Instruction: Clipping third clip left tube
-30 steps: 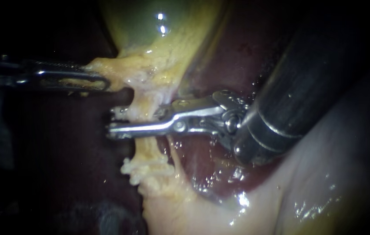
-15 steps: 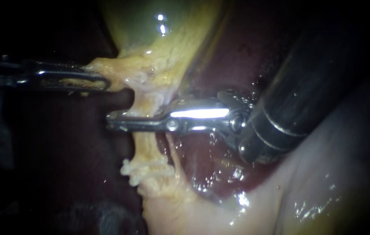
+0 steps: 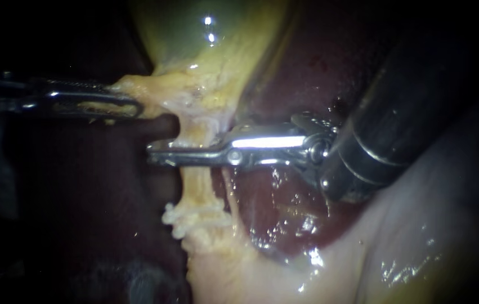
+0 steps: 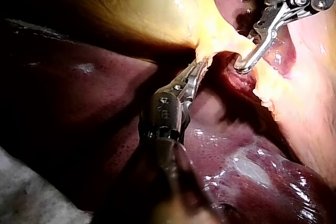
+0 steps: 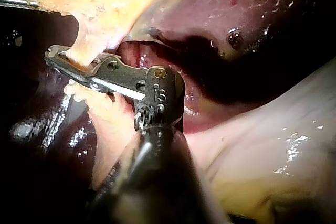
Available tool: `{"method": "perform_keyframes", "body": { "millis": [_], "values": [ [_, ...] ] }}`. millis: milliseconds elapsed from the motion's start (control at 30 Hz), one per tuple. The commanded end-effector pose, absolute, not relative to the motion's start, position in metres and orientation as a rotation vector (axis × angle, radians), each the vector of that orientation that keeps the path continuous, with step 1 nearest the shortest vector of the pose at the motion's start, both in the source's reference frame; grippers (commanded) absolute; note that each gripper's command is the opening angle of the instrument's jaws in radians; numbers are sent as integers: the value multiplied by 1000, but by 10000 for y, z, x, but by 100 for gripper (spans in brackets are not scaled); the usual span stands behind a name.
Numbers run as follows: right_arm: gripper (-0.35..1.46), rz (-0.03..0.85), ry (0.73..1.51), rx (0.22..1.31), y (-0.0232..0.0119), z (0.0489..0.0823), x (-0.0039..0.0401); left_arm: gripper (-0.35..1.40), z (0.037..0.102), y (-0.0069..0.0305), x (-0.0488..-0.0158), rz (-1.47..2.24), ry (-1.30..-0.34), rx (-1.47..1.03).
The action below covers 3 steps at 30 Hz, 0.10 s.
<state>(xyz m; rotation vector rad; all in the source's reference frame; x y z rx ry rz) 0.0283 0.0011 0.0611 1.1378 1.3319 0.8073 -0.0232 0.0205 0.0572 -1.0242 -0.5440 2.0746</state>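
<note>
In the endoscope view a yellow tube [image 3: 195, 180], the left of two strands, runs down from the gallbladder [image 3: 194, 39]. My right instrument [image 3: 156, 153] comes in from the upper right. Its long jaws lie together across this tube, pinching it from both sides. My left instrument [image 3: 133, 106] comes in from the left with its jaws shut on yellow tissue at the gallbladder's lower end, holding it out to the left. The left wrist view shows that hold [image 4: 198, 67] and my right instrument [image 4: 244, 66] on the tube. The right wrist view shows its jaws [image 5: 55, 56] clamped on the tube [image 5: 86, 51].
A thinner pale strand [image 3: 231, 197] runs to the right of the clamped tube. Dark red liver [image 3: 284, 202] lies behind both. Pale glistening tissue [image 3: 419, 236] fills the lower right. Whitish clips sit across the tube below the jaws.
My right instrument's jaws stood apart around the tube a second ago. They have since shut on it and drawn slightly to the right. The left instrument has not moved.
</note>
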Motion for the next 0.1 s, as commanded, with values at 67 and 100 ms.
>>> {"method": "perform_keyframes", "body": {
  "millis": [67, 100],
  "values": [
    [-35, 807, 1332, 1138, 10, 611, 284, -35, 573, 205, -232, 2074, -544, -1024],
    [-35, 807, 1332, 1138, 10, 611, 284, -35, 573, 205, -232, 2074, -544, -1024]
  ]
}}
